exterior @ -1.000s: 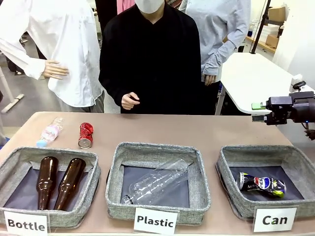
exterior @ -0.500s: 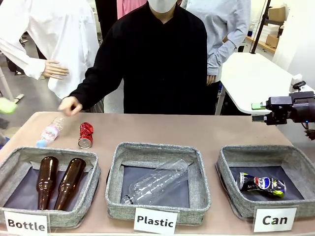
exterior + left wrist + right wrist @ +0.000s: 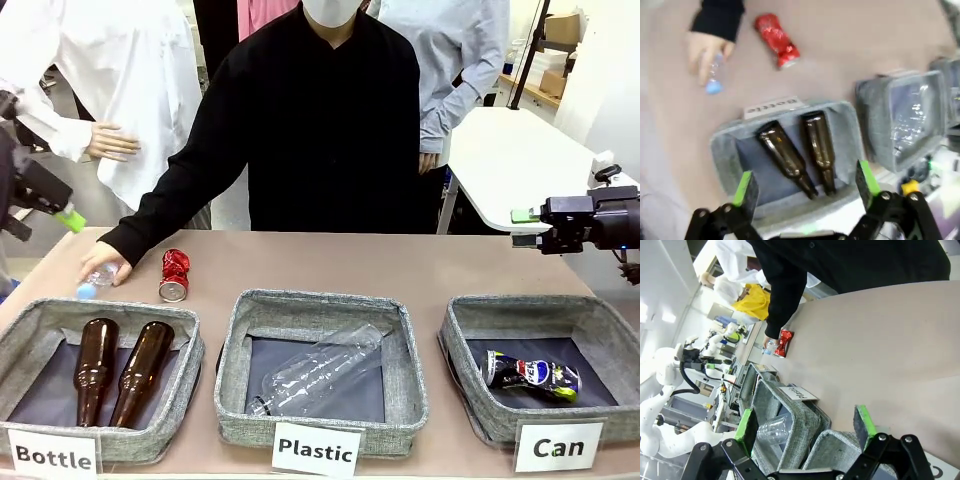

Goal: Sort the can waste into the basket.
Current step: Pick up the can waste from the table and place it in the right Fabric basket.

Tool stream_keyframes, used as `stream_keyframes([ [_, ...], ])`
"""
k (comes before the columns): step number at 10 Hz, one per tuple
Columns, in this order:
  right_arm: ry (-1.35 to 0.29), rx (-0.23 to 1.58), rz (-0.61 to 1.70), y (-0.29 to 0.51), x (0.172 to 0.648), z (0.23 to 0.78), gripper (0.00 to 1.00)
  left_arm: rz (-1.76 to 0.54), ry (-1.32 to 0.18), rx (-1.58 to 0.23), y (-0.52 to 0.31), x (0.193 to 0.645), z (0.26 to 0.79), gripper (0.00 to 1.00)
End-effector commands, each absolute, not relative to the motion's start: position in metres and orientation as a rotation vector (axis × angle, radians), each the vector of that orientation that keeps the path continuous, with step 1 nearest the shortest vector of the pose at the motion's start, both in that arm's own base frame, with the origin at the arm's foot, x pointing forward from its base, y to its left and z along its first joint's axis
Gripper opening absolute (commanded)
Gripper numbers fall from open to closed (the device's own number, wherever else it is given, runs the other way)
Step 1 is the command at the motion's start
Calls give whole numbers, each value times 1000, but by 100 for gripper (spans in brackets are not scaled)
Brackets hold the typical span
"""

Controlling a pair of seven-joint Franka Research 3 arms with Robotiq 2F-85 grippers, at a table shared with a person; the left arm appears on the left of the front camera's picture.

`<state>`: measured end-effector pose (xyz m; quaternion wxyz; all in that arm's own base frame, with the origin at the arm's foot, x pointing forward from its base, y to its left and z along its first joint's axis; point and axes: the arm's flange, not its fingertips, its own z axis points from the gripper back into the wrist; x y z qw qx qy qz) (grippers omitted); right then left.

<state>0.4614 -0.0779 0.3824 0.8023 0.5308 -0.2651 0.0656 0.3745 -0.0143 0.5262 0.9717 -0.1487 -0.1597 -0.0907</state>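
On table [image 3: 400, 262], robot's side: 3 grey fabric baskets in a row.
- Left basket, signed "Bottle" [image 3: 192, 362]: 2 brown glass bottles [image 3: 143, 365], side by side.
- Middle basket, signed "Plastic" [image 3: 320, 300]: 1 clear plastic bottle [image 3: 320, 370], lying diagonally.
- Right basket, signed "Can" [image 3: 530, 305]: 1 dark Pepsi can [image 3: 532, 375], crushed, on the dark bottom.
- Red can [image 3: 174, 275]: crushed, on bare table beyond the "Bottle" basket, outside every basket.
- Person's hand [image 3: 105, 265]: just beside red can, resting on 1 small clear bottle [image 3: 88, 290] with blue cap.
- Left gripper [image 3: 805, 182]: above "Bottle" basket, fingers wide apart, empty.
- Right gripper [image 3: 522, 228]: raised above the table's far right edge, beyond the "Can" basket, fingers apart, empty.
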Motion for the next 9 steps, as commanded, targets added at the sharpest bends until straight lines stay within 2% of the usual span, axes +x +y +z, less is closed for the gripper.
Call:
stream_keyframes([
  [1, -584, 1139, 162, -79, 461, 384, 100, -192, -281, -349, -17, 373, 526, 100],
  [2, -584, 1139, 162, -79, 461, 384, 100, -186, -333, -413, 6, 363, 545, 100],
  [5, -584, 1139, 162, -79, 461, 384, 100, -56, -586, -480, 109, 284, 591, 100],
  [7, -584, 1139, 162, -79, 461, 384, 100, 59, -642, -504, 156, 244, 586, 100],
  [9, -584, 1139, 162, -79, 461, 384, 100, 81, -629, -533, 164, 242, 573, 100],
])
